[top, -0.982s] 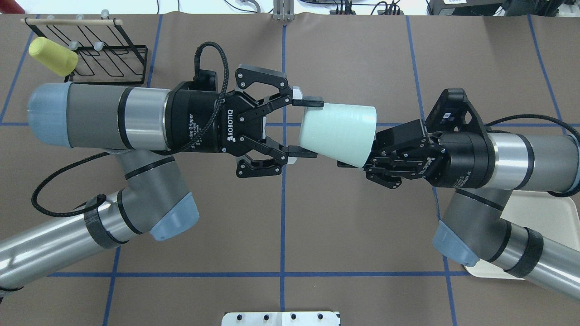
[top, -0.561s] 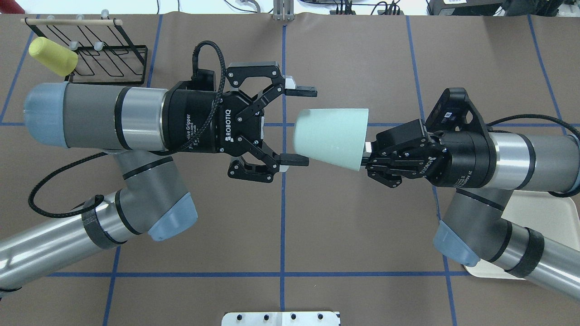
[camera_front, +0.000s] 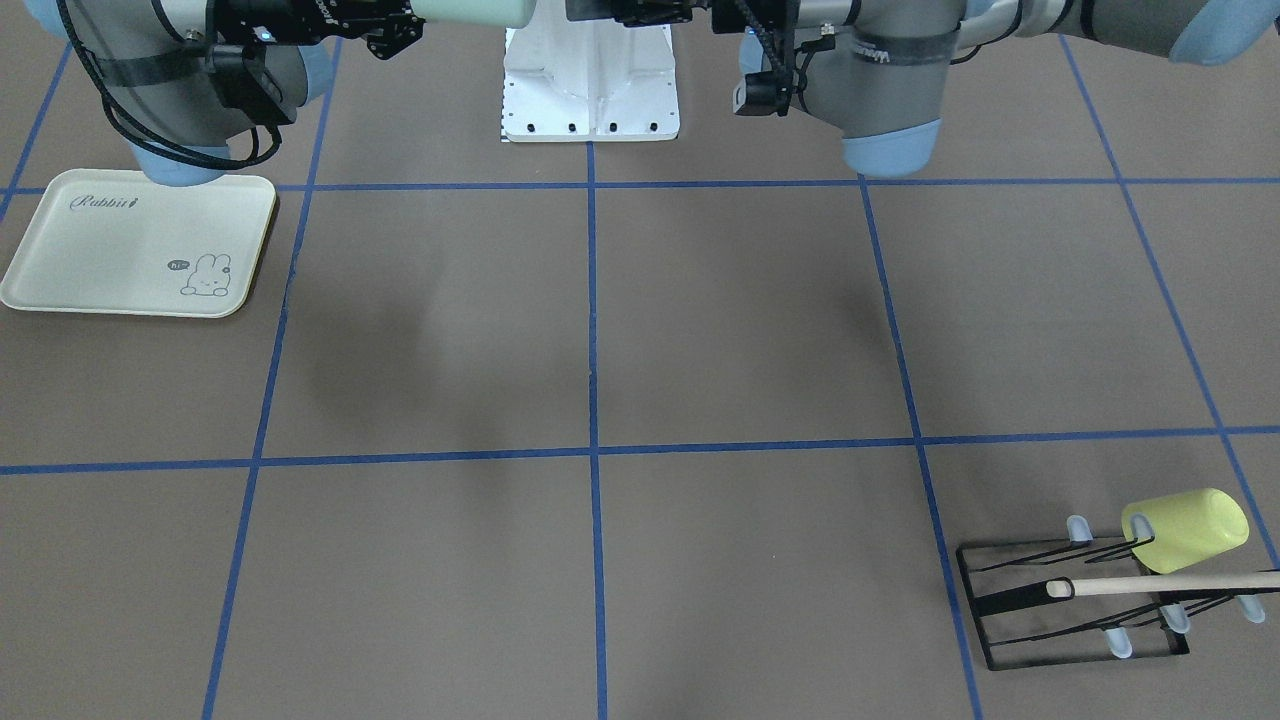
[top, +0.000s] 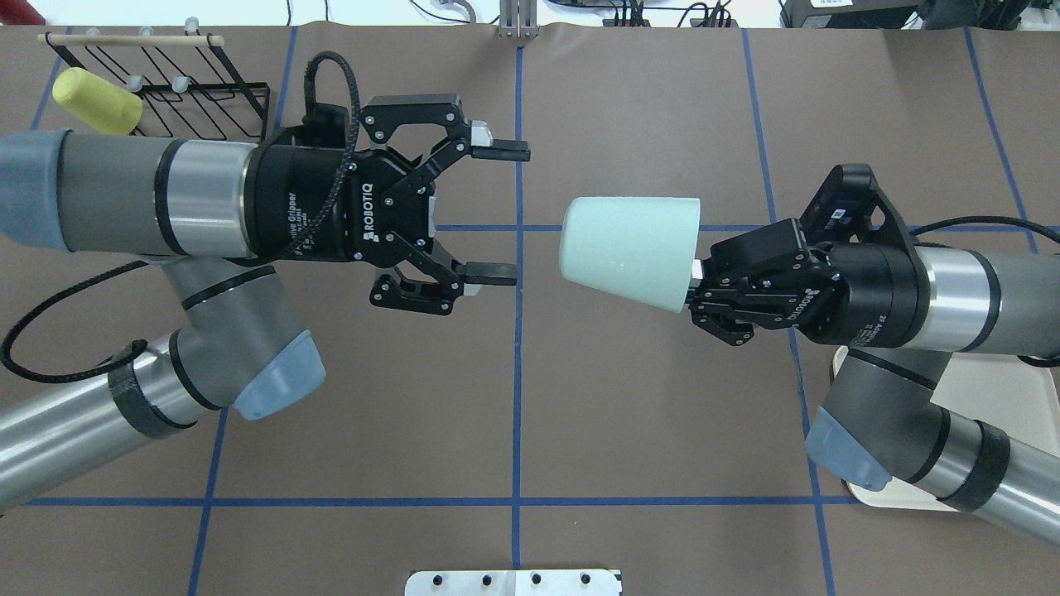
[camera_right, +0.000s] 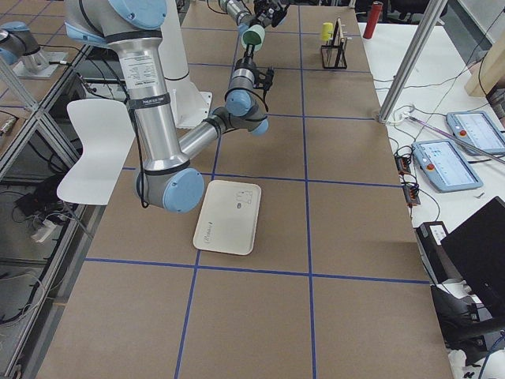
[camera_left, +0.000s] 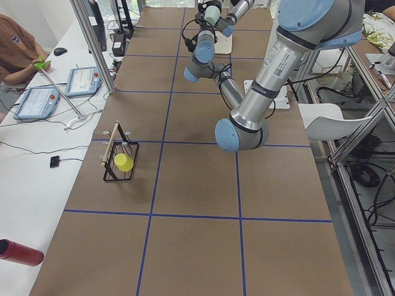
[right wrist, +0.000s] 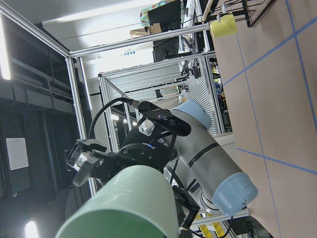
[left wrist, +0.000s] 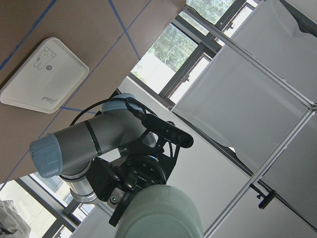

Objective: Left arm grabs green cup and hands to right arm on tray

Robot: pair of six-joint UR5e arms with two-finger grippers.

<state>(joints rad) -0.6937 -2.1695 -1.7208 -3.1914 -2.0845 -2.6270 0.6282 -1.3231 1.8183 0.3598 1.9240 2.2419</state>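
The pale mint-green cup (top: 629,248) hangs in the air on its side over the table's middle. My right gripper (top: 697,285) is shut on its wide end and holds it alone. My left gripper (top: 503,213) is open and empty, a short gap to the left of the cup's narrow end, jaws spread wide. The cup also shows in the left wrist view (left wrist: 158,213) and in the right wrist view (right wrist: 129,203). The cream tray (camera_front: 130,245) with the rabbit drawing lies flat and bare on the table below my right arm, partly hidden in the overhead view (top: 994,389).
A brighter yellow-green cup (top: 95,101) hangs on a black wire rack (top: 207,116) at the far left corner, also in the front view (camera_front: 1185,528). A white base plate (camera_front: 590,90) sits at the robot's side of the table.
My left gripper has let go of the green cup, opened wider and drawn back to the left. My right gripper keeps hold of the cup and has carried it slightly to the right.
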